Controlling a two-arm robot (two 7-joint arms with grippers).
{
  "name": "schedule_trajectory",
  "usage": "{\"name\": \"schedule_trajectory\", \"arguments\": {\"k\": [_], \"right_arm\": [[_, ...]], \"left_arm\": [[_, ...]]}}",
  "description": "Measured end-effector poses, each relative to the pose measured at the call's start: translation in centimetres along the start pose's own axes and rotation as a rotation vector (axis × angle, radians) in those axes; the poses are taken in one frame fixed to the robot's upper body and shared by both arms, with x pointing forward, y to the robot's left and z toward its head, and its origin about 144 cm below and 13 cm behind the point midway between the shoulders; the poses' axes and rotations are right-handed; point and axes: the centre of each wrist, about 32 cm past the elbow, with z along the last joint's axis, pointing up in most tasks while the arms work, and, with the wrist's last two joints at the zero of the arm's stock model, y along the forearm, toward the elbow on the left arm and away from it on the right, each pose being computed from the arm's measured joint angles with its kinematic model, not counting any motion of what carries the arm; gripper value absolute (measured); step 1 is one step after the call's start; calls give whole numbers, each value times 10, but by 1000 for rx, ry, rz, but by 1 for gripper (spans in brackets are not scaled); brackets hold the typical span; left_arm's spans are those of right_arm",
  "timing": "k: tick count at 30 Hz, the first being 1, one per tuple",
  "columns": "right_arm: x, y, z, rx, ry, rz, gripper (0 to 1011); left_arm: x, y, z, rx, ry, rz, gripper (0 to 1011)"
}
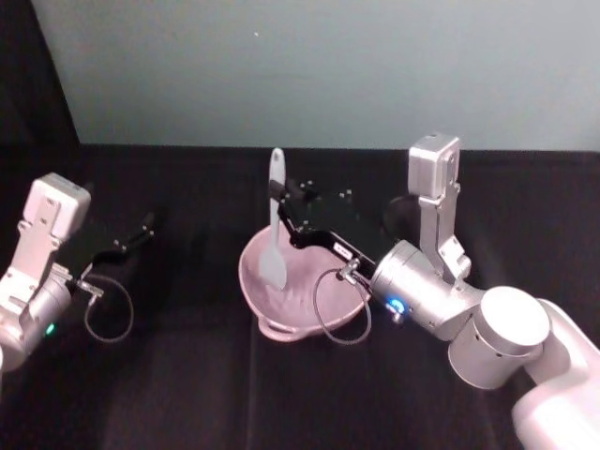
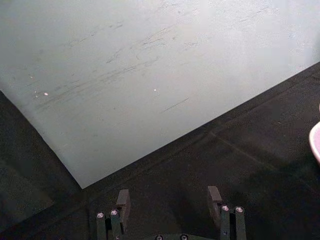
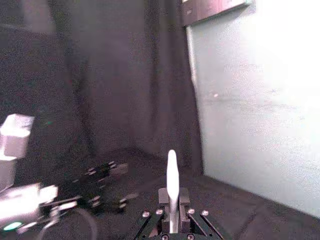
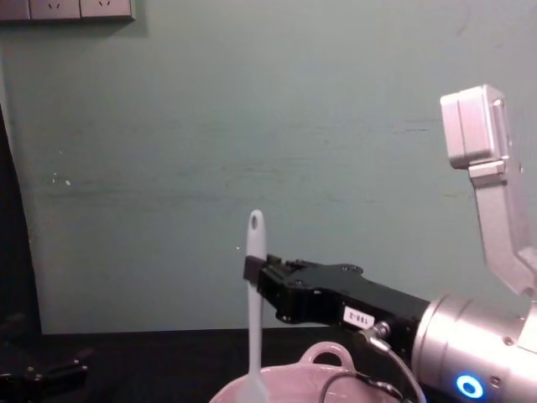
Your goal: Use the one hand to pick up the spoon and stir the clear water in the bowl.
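Spoon (image 1: 275,225): one, white plastic, long and slender, standing nearly upright. Its oval scoop is down inside the bowl (image 1: 246,272) and its handle tip is up, with a small hole through the tip in the chest view. My right end effector (image 1: 278,195) is clenched on the upper handle just below the tip, flat black jaws on either side. It reaches in from the right, above the bowl's far rim. In my right wrist view the handle rises straight out from between the jaws. I cannot tell whether the scoop touches the bowl's floor or any liquid.

Bowl: one, wide, pale pink, glazed and smooth. It sits mid-counter with a small loop handle on the rim at the near edge.

My right end effector's body is matte black with a small white label on the side. Behind it come a silver cylindrical wrist with a blue light and a white arm. A thin grey cable loop (image 1: 337,314) hangs at the wrist, over the bowl's right rim.

My left end effector (image 1: 145,225) is well apart from the bowl on the left. It is released, fingers spread with nothing between, above the counter (image 1: 187,394). A second grey cable loop (image 1: 108,314) hangs at that wrist, so two loops and two end effectors in all.

The counter is covered in black cloth. Behind it is a pale teal wall (image 1: 281,66), flat and lightly scuffed.
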Motion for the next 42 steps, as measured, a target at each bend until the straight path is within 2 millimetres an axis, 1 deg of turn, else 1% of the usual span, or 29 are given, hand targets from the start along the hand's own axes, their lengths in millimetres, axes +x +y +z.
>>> {"name": "schedule_trajectory", "arguments": {"k": [4, 8, 14, 18, 24, 25, 27, 28, 29, 33, 34, 37, 40, 42], "right_arm": [[8, 7, -4, 20, -31, -47, 114], [17, 6, -7, 29, -69, -92, 114], [28, -7, -3, 41, -127, -124, 113], [31, -24, 4, 38, -145, -126, 113], [26, -42, 9, 9, -125, -96, 113], [22, -47, 9, -1, -107, -79, 112], [16, -51, 10, -12, -84, -52, 113], [16, -51, 10, -12, -84, -52, 113], [10, -52, 9, -21, -66, -30, 113], [-1, -49, 8, -35, -29, 22, 113], [-6, -45, 7, -36, -17, 42, 113], [-9, -33, 6, -35, 8, 63, 114], [-10, -23, 5, -32, 18, 71, 113], [-8, -12, 3, -25, 13, 70, 113]], "left_arm": [[0, 0, 0, 0, 0, 0, 1011], [0, 0, 0, 0, 0, 0, 1011], [0, 0, 0, 0, 0, 0, 1011], [0, 0, 0, 0, 0, 0, 1011], [0, 0, 0, 0, 0, 0, 1011], [0, 0, 0, 0, 0, 0, 1011], [0, 0, 0, 0, 0, 0, 1011], [0, 0, 0, 0, 0, 0, 1011], [0, 0, 0, 0, 0, 0, 1011], [0, 0, 0, 0, 0, 0, 1011], [0, 0, 0, 0, 0, 0, 1011], [0, 0, 0, 0, 0, 0, 1011], [0, 0, 0, 0, 0, 0, 1011], [0, 0, 0, 0, 0, 0, 1011]]}}
